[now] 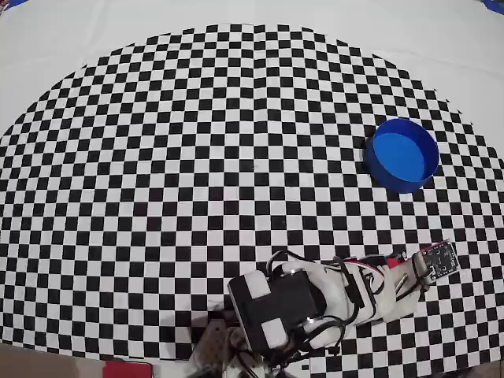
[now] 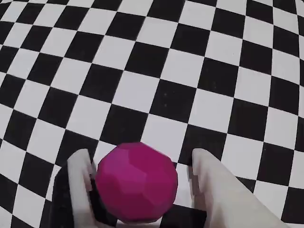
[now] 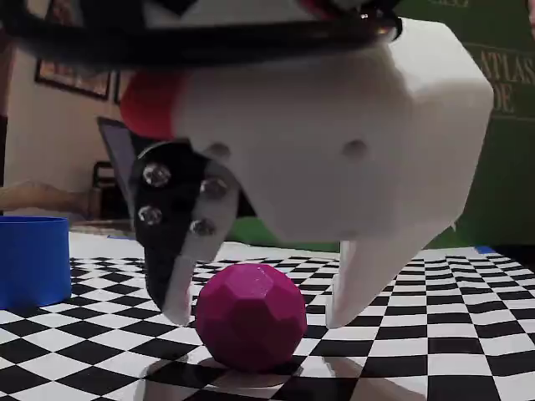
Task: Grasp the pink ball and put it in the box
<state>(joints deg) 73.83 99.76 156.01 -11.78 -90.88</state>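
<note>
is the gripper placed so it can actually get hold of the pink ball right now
Probably yes. The pink ball sits on the checkered mat between the two fingers of the gripper, one on each side, with nothing between them and the ball. Closing should catch it.

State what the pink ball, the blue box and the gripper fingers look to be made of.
Pink ball: matte and faceted like a low-poly print, likely plastic or foam.
Blue box: smooth, evenly colored walls, probably molded plastic.
Gripper fingers: white, matte, blocky, probably printed plastic; the other finger's mount is black with metal screws.
</note>
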